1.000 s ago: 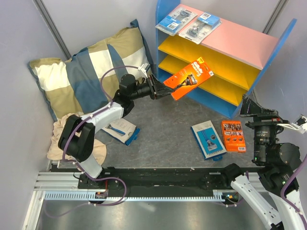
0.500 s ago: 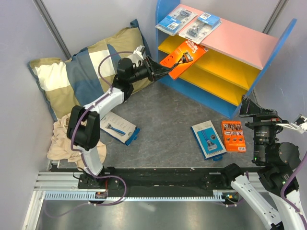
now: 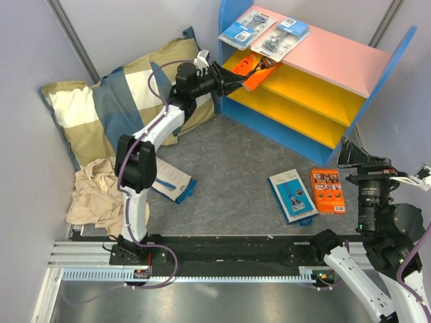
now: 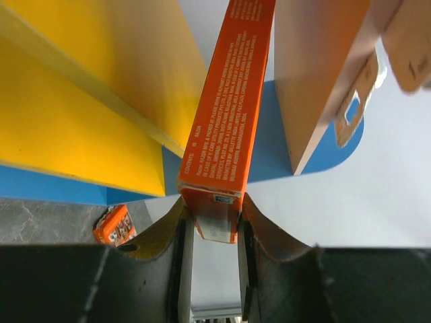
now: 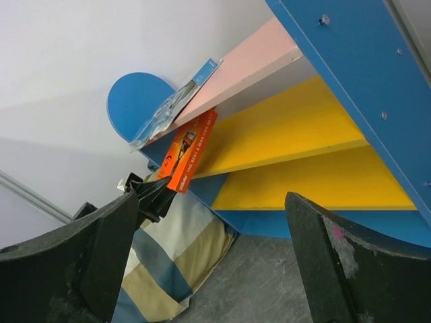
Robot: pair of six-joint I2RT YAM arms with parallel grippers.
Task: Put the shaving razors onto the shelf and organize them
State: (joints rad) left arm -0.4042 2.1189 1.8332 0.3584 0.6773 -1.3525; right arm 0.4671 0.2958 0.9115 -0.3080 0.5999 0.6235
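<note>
left gripper outstretched, orange razor box at shelf

Left arm and right arm: white links, chunky black joints, purple cables, black rail underneath. Left hand, right hand matte black, curved fingers.

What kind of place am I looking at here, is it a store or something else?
Probably a robot test cell staged as a store display, not a real shop: plain grey partition walls enclose a small bright shelf holding razor packs, and a pillow lies beside it.
</note>
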